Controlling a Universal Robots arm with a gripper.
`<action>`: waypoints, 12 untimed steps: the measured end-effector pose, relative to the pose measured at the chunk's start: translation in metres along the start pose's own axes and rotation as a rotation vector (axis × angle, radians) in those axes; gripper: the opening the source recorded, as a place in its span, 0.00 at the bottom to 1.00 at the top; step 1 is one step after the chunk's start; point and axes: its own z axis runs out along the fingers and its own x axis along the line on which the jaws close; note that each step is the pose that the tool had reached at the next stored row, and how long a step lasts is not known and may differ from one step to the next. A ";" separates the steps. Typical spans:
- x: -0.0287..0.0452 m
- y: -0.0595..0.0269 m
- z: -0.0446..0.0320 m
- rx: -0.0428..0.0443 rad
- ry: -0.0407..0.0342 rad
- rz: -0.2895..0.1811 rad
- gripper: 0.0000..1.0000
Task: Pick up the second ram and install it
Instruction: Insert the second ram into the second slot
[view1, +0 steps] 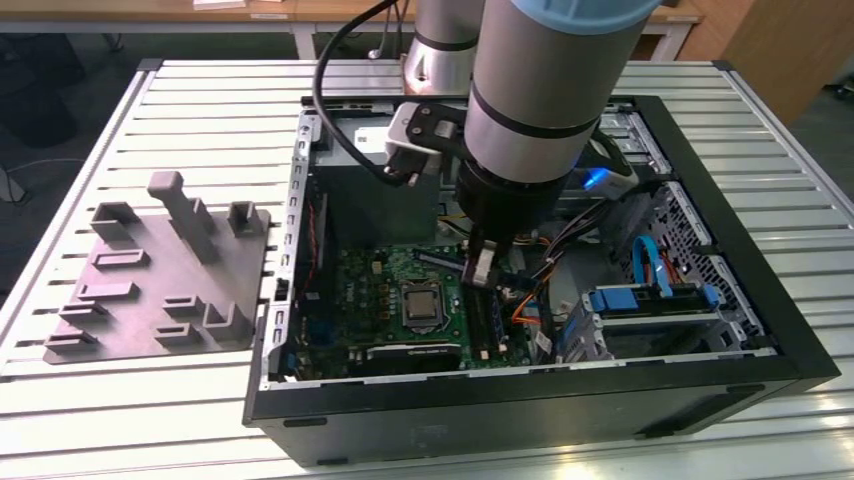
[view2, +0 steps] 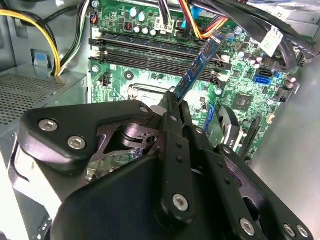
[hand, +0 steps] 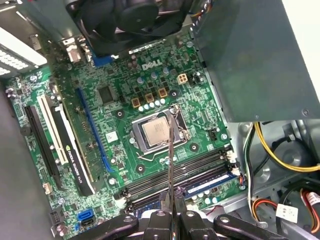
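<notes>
Pinching the second ram near its middle, the gripper hangs inside the open computer case. The strip juts out over the motherboard near the memory slots and is not yet seated. Even held near its middle, it could pivot in the fingers or meet a slot askew — jamming or stressing the board — and the cables close by might snag it. Counted: one strip in hand, one processor socket, one grey fixture block, and what look like four slots.
</notes>
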 end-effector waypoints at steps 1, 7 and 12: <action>0.0000 0.0000 0.0000 0.0006 -0.0003 0.007 0.14; 0.0000 0.0000 0.0000 0.0043 -0.0018 0.046 0.14; 0.0000 0.0000 0.0000 0.0075 -0.0031 0.080 0.14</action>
